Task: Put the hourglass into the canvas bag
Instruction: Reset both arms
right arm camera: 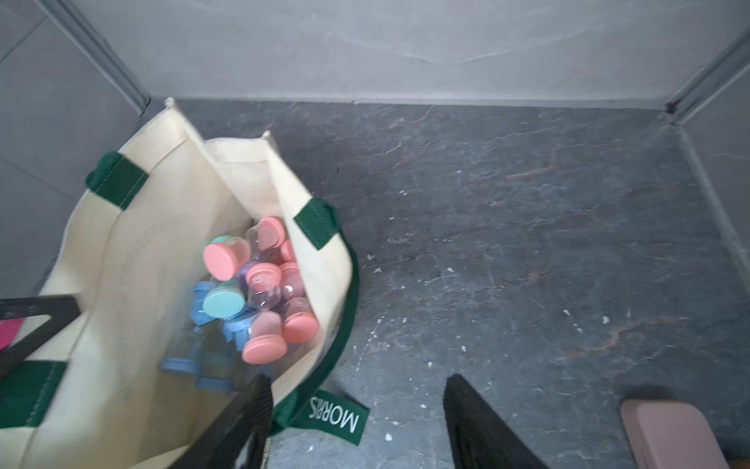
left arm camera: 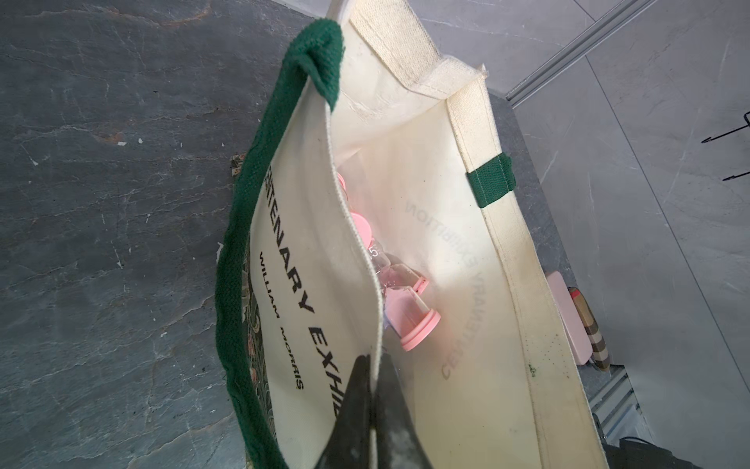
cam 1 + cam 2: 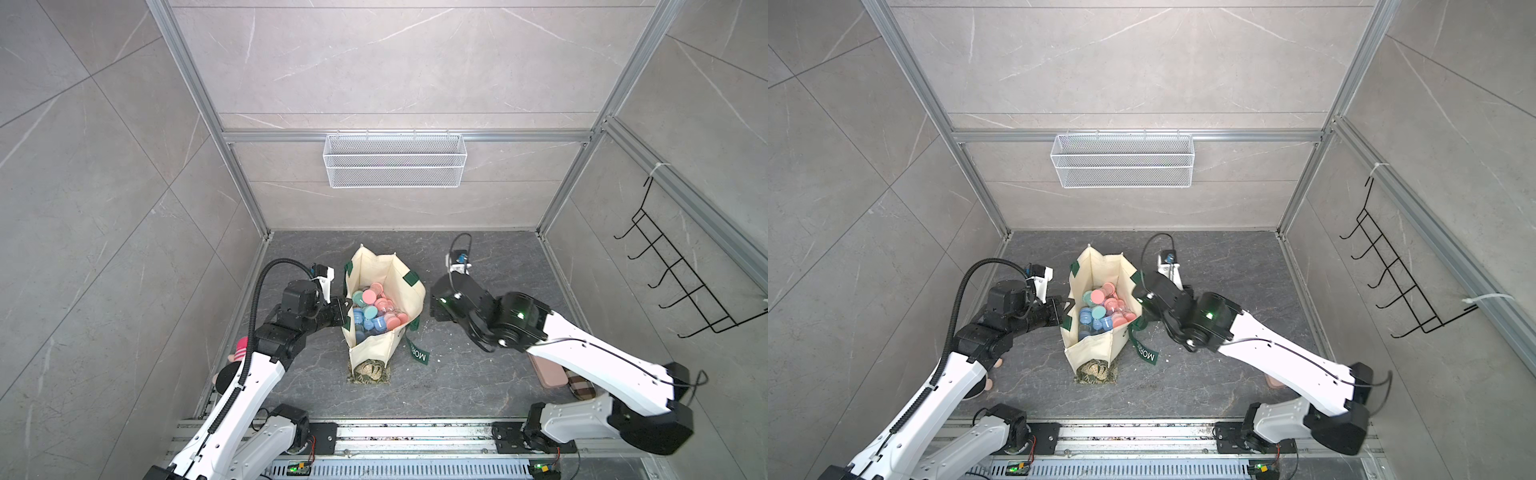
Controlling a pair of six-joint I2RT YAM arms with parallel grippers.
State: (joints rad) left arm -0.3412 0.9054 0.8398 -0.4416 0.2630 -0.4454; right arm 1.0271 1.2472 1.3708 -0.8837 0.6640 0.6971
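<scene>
Dark marbled deck: hourglasses lie piled inside canvas bag, L gripper pinching its limp rim, R gripper spread & empty beside it; I judge them light, slick, breakable, so grip by end caps

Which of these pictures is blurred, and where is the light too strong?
Right wrist view: soft blur everywhere, softening the hourglasses and the green tag. Left wrist view: the print on the canvas bag is sharp, yet a bright patch washes out its inside; the left gripper, near the lens, is unfocused. Both top views: sharp, evenly lit, with frame posts splayed by the wide lens.
</scene>
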